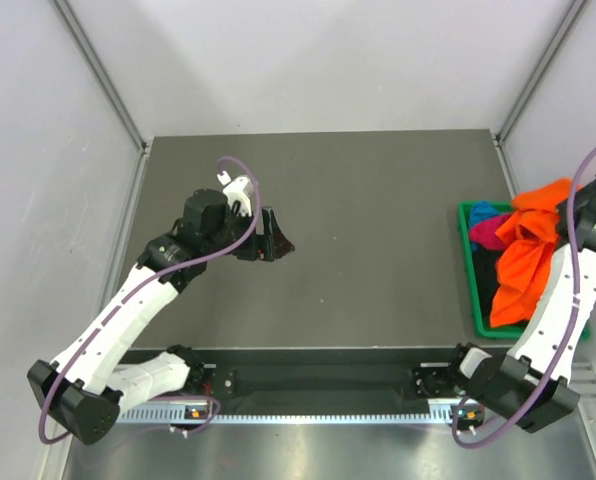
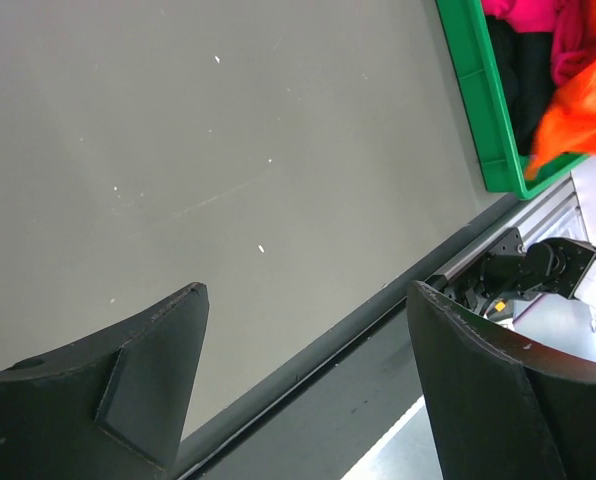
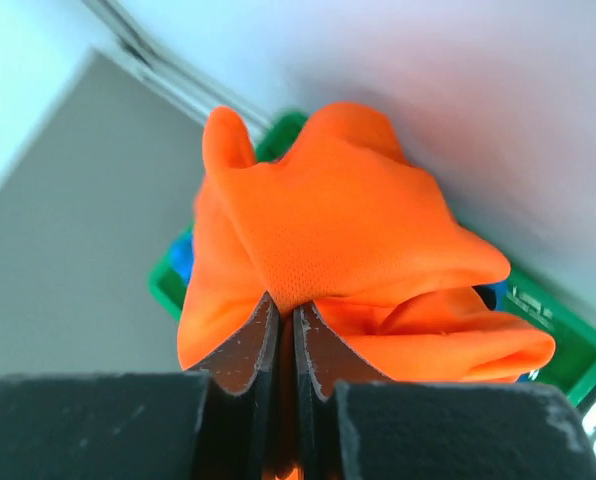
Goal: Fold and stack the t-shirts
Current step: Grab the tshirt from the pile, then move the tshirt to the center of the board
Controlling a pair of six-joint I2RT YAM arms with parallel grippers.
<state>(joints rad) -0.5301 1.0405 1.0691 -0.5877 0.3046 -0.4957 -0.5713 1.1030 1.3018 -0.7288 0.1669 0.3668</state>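
The orange t-shirt (image 1: 523, 260) is bunched up and hangs over the green bin at the table's right edge. My right gripper (image 3: 286, 305) is shut on a fold of this orange t-shirt (image 3: 348, 210), with cloth pinched between the tips. Beneath it in the bin lie a magenta-red t-shirt (image 1: 488, 232) and a blue t-shirt (image 1: 483, 210). My left gripper (image 1: 273, 238) hovers open over the bare table left of centre, far from the shirts. In the left wrist view this gripper (image 2: 308, 288) has nothing between its fingers.
The green plastic bin (image 1: 471, 270) stands against the right side wall; its rim (image 2: 478, 90) shows in the left wrist view. White walls close in the dark table (image 1: 378, 200) on three sides. A metal rail (image 1: 318, 380) with the arm bases runs along the near edge.
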